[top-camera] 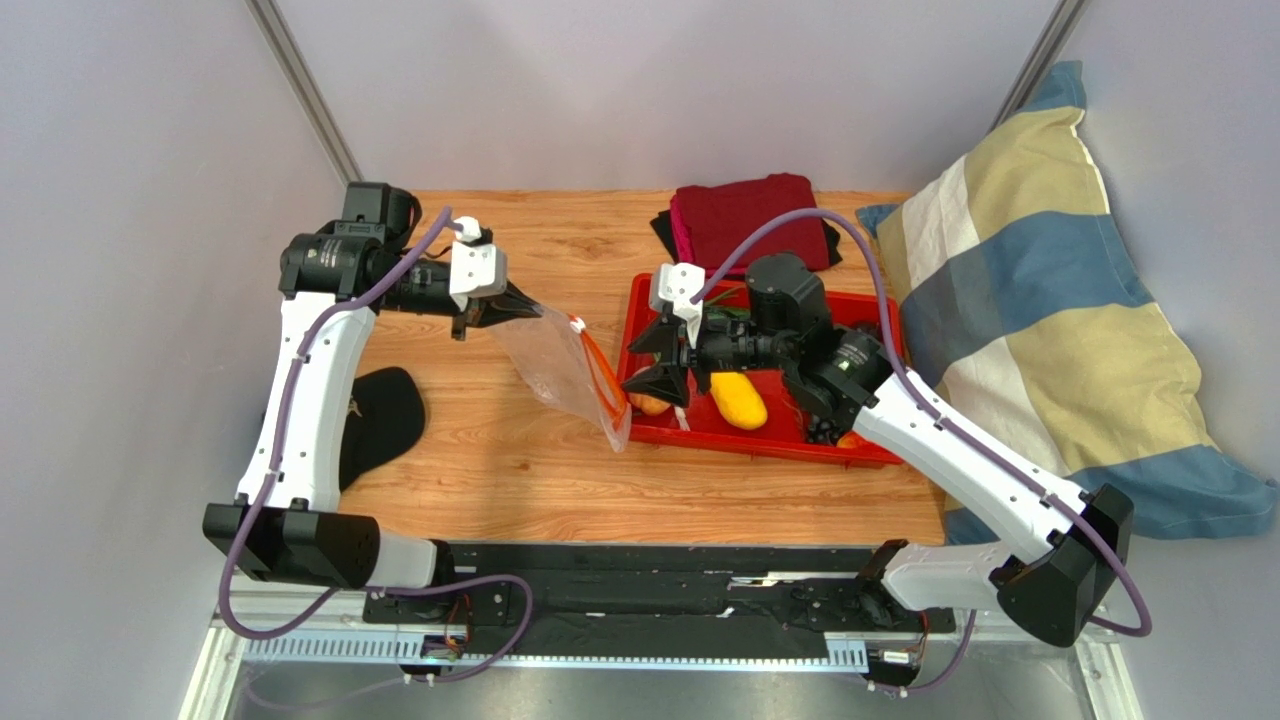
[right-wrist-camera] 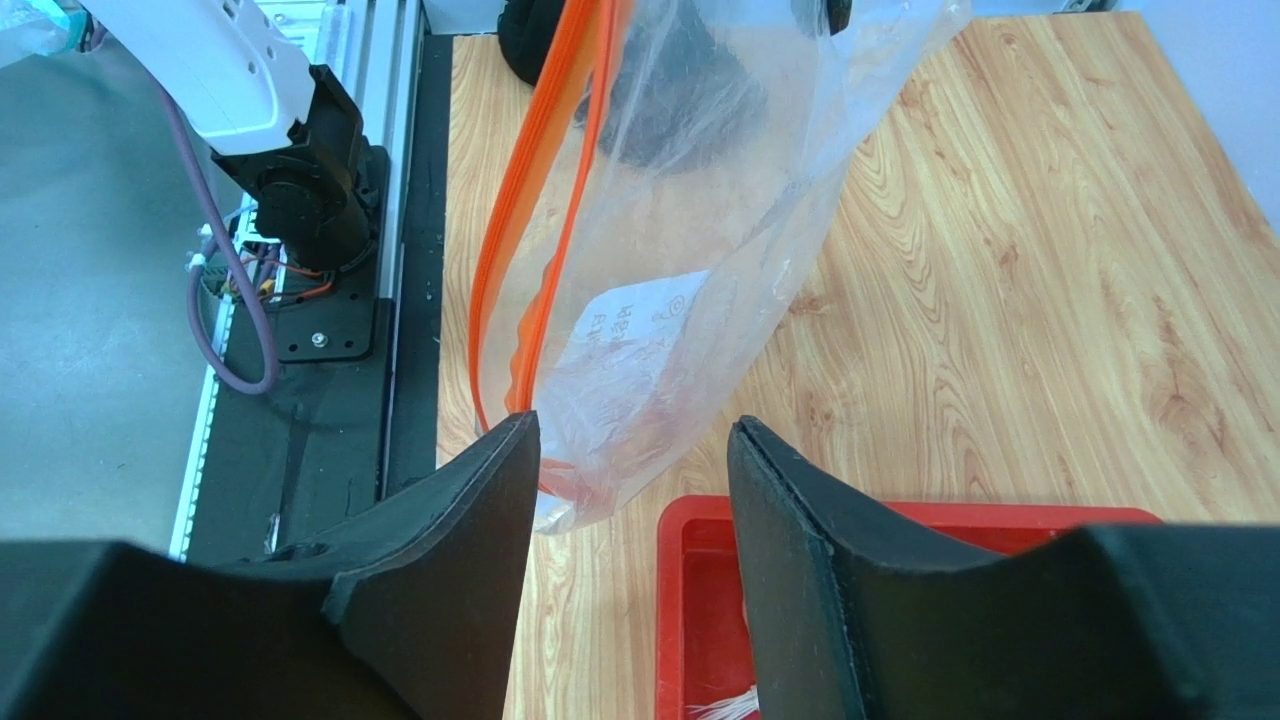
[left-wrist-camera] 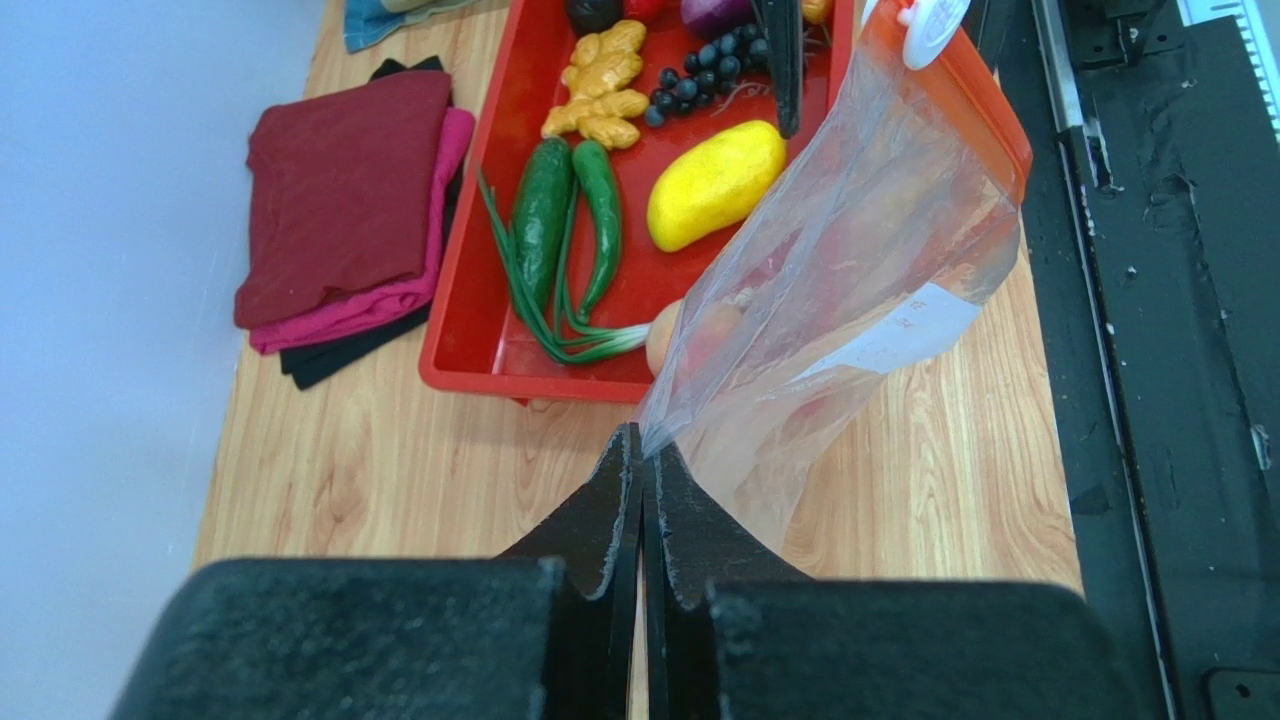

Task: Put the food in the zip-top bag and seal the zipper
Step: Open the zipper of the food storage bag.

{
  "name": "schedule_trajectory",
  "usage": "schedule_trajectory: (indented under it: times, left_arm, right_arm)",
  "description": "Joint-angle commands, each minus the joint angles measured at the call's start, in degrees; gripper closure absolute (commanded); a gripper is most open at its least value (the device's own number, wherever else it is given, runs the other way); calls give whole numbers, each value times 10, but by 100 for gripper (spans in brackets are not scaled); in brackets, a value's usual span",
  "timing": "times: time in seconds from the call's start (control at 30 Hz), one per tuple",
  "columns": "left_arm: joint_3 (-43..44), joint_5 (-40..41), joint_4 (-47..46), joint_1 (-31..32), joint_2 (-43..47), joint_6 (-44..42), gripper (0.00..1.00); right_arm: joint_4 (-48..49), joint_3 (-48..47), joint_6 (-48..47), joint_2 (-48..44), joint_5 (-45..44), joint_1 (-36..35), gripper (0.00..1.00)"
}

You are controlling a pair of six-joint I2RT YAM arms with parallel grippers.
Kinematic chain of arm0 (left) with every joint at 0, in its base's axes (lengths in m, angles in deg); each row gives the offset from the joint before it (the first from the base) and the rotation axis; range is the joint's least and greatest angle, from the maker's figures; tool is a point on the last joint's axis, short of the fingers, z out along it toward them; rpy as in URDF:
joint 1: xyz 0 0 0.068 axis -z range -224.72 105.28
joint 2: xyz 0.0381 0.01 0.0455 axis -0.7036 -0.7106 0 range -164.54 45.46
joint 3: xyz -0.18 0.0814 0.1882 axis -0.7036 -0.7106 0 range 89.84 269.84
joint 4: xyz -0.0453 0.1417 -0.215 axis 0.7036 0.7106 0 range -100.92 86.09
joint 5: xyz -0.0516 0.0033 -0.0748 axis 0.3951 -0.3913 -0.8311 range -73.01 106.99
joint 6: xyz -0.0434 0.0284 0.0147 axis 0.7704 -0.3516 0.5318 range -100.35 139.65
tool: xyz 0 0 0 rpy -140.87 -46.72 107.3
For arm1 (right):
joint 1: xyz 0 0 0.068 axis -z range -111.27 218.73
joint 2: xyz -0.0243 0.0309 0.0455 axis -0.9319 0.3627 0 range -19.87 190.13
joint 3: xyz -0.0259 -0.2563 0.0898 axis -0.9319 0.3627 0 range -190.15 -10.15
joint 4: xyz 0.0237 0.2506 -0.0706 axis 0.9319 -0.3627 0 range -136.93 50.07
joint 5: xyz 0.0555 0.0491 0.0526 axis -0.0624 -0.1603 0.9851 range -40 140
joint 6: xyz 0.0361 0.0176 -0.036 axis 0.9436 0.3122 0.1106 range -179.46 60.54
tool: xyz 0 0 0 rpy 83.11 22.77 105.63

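My left gripper [top-camera: 519,308] [left-wrist-camera: 642,443] is shut on a corner of the clear zip-top bag [top-camera: 571,368] [left-wrist-camera: 857,285] and holds it up over the table, left of the red tray [top-camera: 781,446]. The bag's red-orange zipper [right-wrist-camera: 519,255] hangs open towards the tray. My right gripper [top-camera: 649,368] [right-wrist-camera: 631,432] is open and empty above the tray's left edge, facing the bag [right-wrist-camera: 706,225]. In the tray lie a yellow oval fruit [left-wrist-camera: 717,183], a peach [left-wrist-camera: 669,333] seen through the bag, a grape bunch [left-wrist-camera: 699,78], a knobbly yellow piece [left-wrist-camera: 601,93] and a purple onion [left-wrist-camera: 714,12].
A green cucumber [left-wrist-camera: 541,218] and a green chili [left-wrist-camera: 601,225] also lie in the tray. Folded dark red and pink cloths [top-camera: 747,210] sit behind it. A striped pillow [top-camera: 1037,300] fills the right side. A black object [top-camera: 383,413] lies at the table's left edge.
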Motion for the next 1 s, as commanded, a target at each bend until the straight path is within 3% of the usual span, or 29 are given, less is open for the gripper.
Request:
schedule_trajectory:
  times: [0.0, 0.27, 0.63, 0.97]
  left_arm:
    - [18, -36, 59, 2, -5, -6, 100]
    - [22, -30, 55, 2, -13, 1, 100]
    - [23, -34, 59, 2, -9, 7, 100]
    - [13, -50, -25, 3, -12, 124, 100]
  right_arm:
    - [1, -17, -32, -22, 13, -9, 47]
    - [-17, -15, -35, -33, 35, -13, 49]
    - [-6, -23, -15, -4, -28, -16, 58]
    - [35, -15, 5, 10, -89, -29, 59]
